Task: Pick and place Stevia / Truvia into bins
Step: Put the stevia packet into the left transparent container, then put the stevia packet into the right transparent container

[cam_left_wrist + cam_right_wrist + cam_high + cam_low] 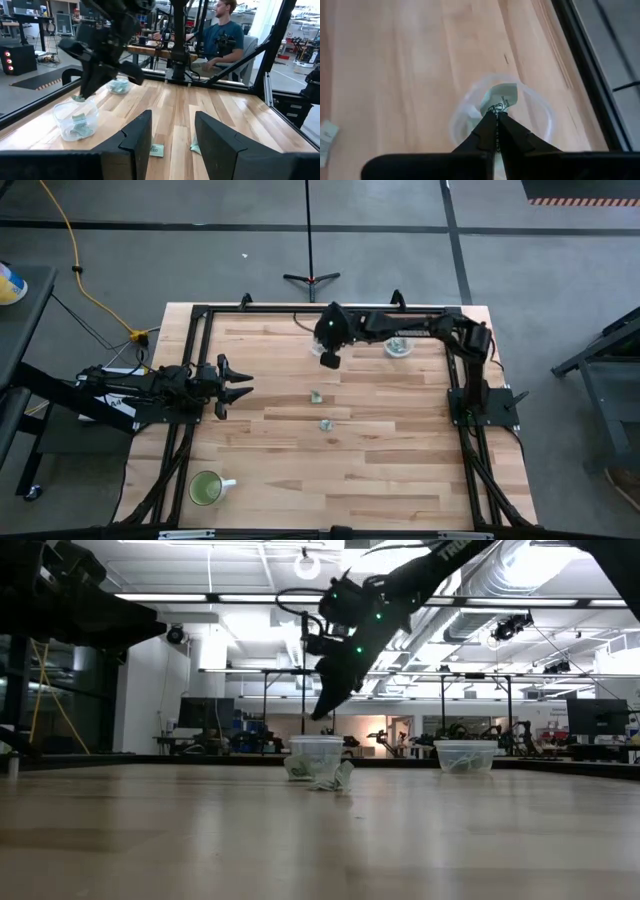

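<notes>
My right gripper [496, 116] is shut on a pale green and white Stevia sachet [503, 99]. It hovers over a clear plastic cup [540, 107] near the table's far edge, and that cup [75, 120] holds sachets. A second clear cup [398, 346] to its right also holds sachets. Two more sachets [316, 396] [327, 424] lie flat on the wood mid-table. My left gripper [235, 385] is open and waits at the table's left side. My right gripper pinches the sachet by one end [497, 108] between its two fingertips, coming from above and slanting down. The sachet is lifted clear and sticks out beyond the tips, just over the cup's rim [77, 98].
A green-filled mug [206, 488] with a handle stands near the table's near left corner. A black frame [300, 308] runs along the table's edges. A person [220, 35] sits beyond the right edge. Bare wood lies between the loose sachets and the near edge.
</notes>
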You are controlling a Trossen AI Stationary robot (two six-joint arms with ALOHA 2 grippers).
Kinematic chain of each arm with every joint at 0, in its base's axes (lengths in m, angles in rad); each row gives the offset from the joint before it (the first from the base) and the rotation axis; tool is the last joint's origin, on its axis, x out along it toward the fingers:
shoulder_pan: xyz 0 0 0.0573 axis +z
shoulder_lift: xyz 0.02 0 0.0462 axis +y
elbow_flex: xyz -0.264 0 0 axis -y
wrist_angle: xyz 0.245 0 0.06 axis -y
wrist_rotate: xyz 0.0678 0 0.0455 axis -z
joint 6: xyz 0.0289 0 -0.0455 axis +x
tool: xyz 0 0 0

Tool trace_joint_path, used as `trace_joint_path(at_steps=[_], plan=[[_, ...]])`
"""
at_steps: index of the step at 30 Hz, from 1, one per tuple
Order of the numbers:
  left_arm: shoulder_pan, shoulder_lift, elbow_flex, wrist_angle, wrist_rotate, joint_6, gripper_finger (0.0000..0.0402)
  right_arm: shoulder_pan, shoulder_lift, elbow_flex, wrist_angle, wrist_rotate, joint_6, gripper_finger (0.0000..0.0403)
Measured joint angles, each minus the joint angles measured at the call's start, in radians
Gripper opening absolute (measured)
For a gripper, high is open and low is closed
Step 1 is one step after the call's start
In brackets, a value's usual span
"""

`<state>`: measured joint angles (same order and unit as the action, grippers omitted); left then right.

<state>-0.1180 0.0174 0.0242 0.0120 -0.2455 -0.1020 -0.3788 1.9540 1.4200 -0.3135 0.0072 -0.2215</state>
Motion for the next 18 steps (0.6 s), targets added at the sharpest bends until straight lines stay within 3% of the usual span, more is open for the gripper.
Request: trace_joint_path(at_steps=[5,10,15,18], plan=[[0.000,0.000,0.000,0.000,0.000,0.000,0.0186,-0.050,0.010,0.000,0.004,-0.093,0.003,0.0055],[0.000,0.000,0.000,0.000,0.000,0.000,0.0186,-0.045,0.010,0.000,0.023,-0.078,0.028,0.0141],[0.000,0.000,0.000,0.000,0.000,0.000,0.0186,0.006,0.010,0.000,-0.011,-0.400,0.050,0.0204],[0.000,0.000,0.000,0.000,0.001,0.000,0.0186,0.086,0.010,-0.004,-0.066,-0.387,-0.031,0.0214]])
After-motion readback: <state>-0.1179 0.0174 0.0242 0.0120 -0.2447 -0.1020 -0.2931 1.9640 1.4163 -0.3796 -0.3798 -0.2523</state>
